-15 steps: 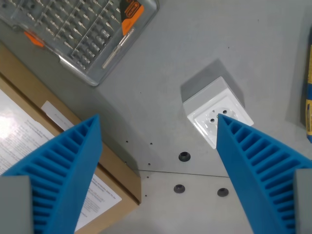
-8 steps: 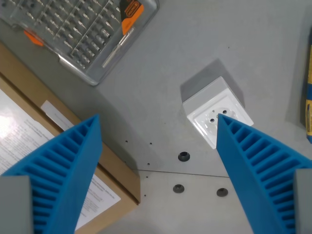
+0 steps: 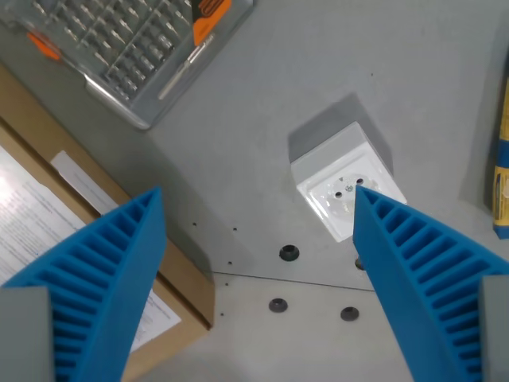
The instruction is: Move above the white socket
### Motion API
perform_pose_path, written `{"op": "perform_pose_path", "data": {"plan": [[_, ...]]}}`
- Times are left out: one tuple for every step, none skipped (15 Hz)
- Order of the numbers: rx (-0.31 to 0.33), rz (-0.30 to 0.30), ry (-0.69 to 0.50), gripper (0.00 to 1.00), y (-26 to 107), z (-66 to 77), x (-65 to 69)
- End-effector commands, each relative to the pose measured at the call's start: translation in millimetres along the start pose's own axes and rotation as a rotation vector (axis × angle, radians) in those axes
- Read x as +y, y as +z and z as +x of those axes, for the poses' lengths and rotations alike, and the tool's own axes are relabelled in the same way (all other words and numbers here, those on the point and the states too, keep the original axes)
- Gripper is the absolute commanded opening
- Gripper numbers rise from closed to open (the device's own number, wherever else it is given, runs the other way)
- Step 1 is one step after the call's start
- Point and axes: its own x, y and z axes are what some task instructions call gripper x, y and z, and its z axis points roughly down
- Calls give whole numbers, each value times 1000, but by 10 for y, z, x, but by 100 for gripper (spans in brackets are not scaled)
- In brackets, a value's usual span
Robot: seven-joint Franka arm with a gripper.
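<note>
The white socket [image 3: 338, 185] is a small square box lying on the grey table, right of centre in the wrist view. Its face with small holes points up toward the camera. My gripper [image 3: 258, 205] is open, its two blue ribbed fingers [image 3: 103, 270] spread wide at the lower left and lower right. The right finger's tip overlaps the socket's lower right corner and hides that part. Nothing is between the fingers.
A clear plastic case of screwdriver bits [image 3: 127, 48] lies at the top left. A brown cardboard box with a printed label [image 3: 48, 207] fills the left edge. Several black screw holes [image 3: 289, 253] mark the table below the socket. A yellow-and-blue object [image 3: 501, 175] sits at the right edge.
The whole scene has shifted slightly left and up in the wrist view, so the camera has moved. The socket now sits a little nearer the picture's centre. The fingers stay equally spread.
</note>
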Motion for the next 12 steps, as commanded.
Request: {"op": "perform_pose_path", "data": {"plan": [[97, -2, -137, 100, 116, -69, 81], [104, -3, -153, 100, 147, -82, 97], [110, -3, -164, 100, 178, -95, 113], [115, -4, -181, 100, 211, -109, 129], [119, -5, -201, 100, 243, -125, 147], [122, -5, -214, 100, 274, -142, 164], [123, -5, -231, 100, 305, -159, 182], [126, -5, -250, 100, 335, -177, 201], [125, -5, -268, 100, 359, -194, 218], [127, -6, -287, 100, 383, -210, 234], [127, -7, -301, 100, 409, -227, 252], [130, -8, -316, 100, 436, -244, 269]]}}
